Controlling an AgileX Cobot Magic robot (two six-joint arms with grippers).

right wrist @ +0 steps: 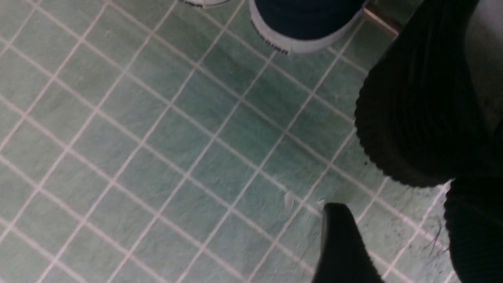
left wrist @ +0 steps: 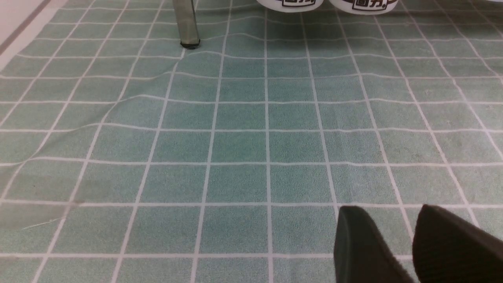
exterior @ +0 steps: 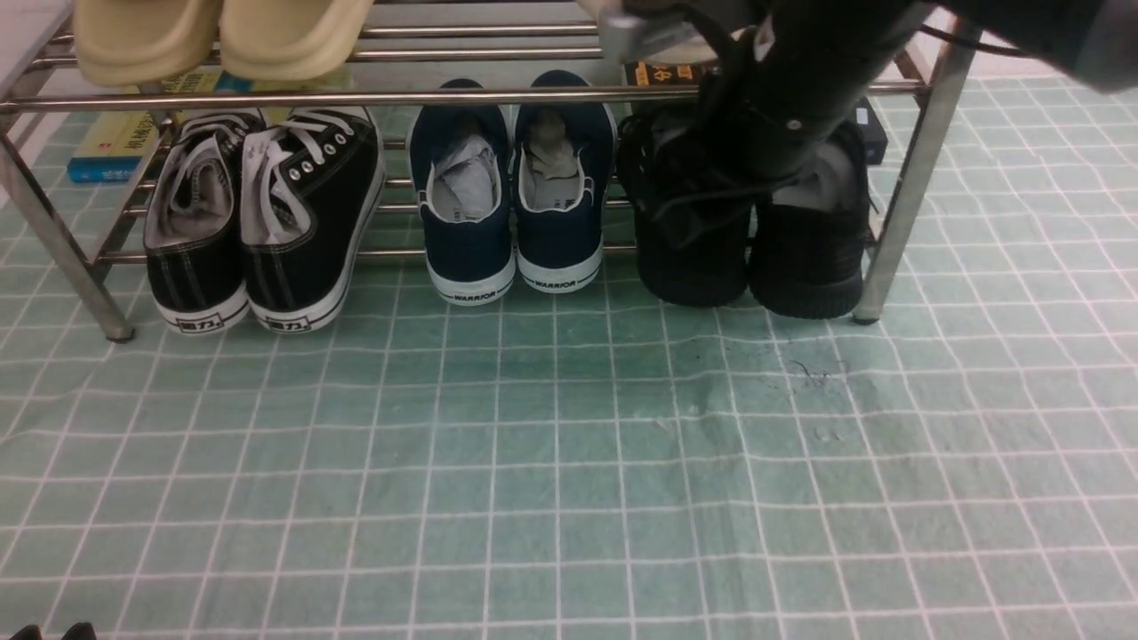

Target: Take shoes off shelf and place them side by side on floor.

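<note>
1. Your left gripper (left wrist: pixel 391 208): fingers spread, low over the floor (exterior: pixel 551 462).
2. Black-and-white sneakers (exterior: pixel 258 222): at the rack's (exterior: pixel 498 96) left end.
3. Navy pair (exterior: pixel 511 196): mid-rack.
4. All-black shoes (exterior: pixel 756 258): side by side at the rack's right end, toes outward.
5. Your right gripper (exterior: pixel 702 209): spread, blurred, over the all-black pair; you can't tell whether it touches.

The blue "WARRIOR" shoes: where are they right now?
In the front view, the navy pair sits mid-rack, between the white-toed black sneakers on the left and the all-black shoes on the right.
</note>
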